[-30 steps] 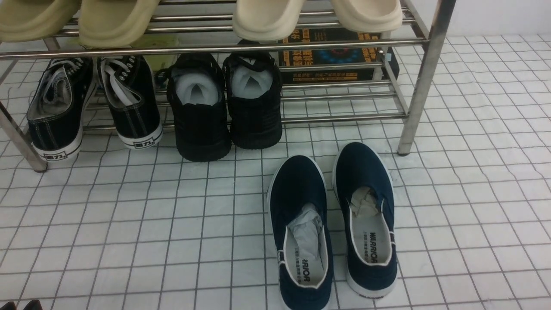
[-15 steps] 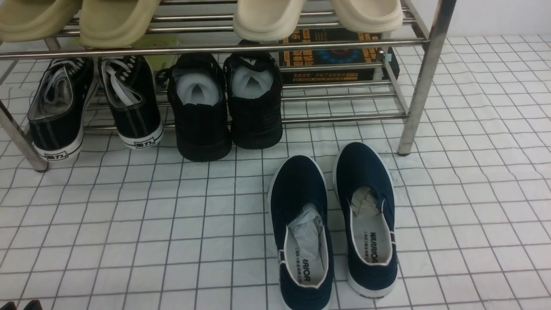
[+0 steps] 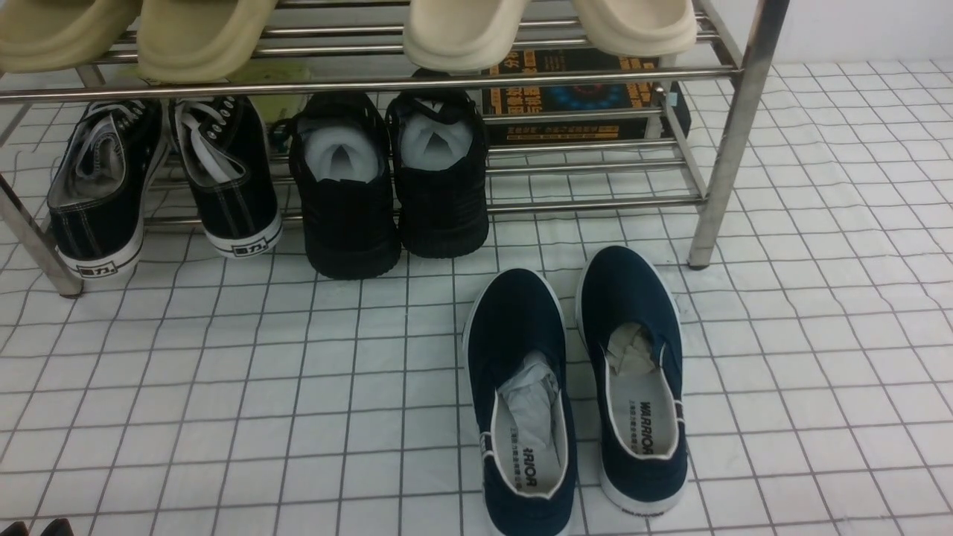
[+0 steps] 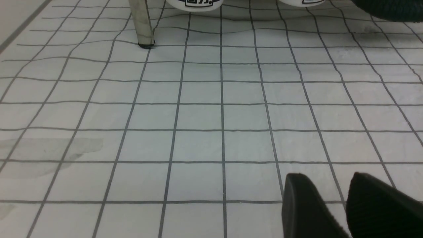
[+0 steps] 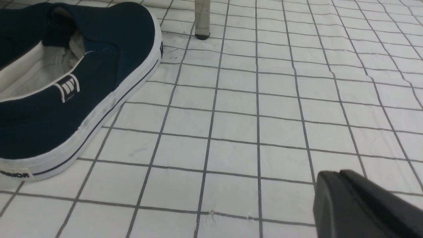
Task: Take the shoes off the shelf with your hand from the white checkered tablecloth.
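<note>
Navy shoes (image 3: 573,383) off the shelf (image 3: 733,134), side by side on the white checkered tablecloth (image 3: 223,387), toes toward the rack, heels toward the camera, crumpled paper in both. Right shoe of the pair near the rack's front right leg, not touching it. On the lower tier: black lace-up sneakers (image 3: 160,182) at far left, all-black shoes (image 3: 391,175) with white stuffing beside them, dark printed box (image 3: 581,93) behind at right. On the upper tier: beige slippers (image 3: 335,30), only soles and edges in view. Left gripper (image 4: 333,201) low over bare cloth, jaws slightly apart with a narrow gap, holding nothing. Right gripper (image 5: 360,205) low over the cloth, beside the right navy shoe and well apart from it, jaws closed together, empty.
</note>
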{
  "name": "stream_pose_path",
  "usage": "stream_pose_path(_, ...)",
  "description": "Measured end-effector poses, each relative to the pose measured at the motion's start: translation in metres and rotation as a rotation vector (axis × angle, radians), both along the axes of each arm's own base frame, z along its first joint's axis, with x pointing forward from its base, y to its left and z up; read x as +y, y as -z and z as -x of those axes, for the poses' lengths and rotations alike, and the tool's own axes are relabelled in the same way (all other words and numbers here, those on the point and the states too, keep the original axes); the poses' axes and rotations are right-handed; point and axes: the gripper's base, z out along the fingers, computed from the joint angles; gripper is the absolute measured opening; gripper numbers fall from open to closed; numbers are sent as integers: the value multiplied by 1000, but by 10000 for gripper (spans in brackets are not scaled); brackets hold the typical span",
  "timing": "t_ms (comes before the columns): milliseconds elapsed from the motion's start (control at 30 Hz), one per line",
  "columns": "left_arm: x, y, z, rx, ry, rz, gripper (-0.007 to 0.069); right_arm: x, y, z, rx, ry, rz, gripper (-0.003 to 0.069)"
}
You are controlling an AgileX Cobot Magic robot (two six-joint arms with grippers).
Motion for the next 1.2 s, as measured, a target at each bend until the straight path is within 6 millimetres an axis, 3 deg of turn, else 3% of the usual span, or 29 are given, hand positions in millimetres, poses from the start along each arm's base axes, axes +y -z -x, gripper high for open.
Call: stream_pose_path(1200,0,0,0,0,0,0,240,0,0,0,1,-1,1,71)
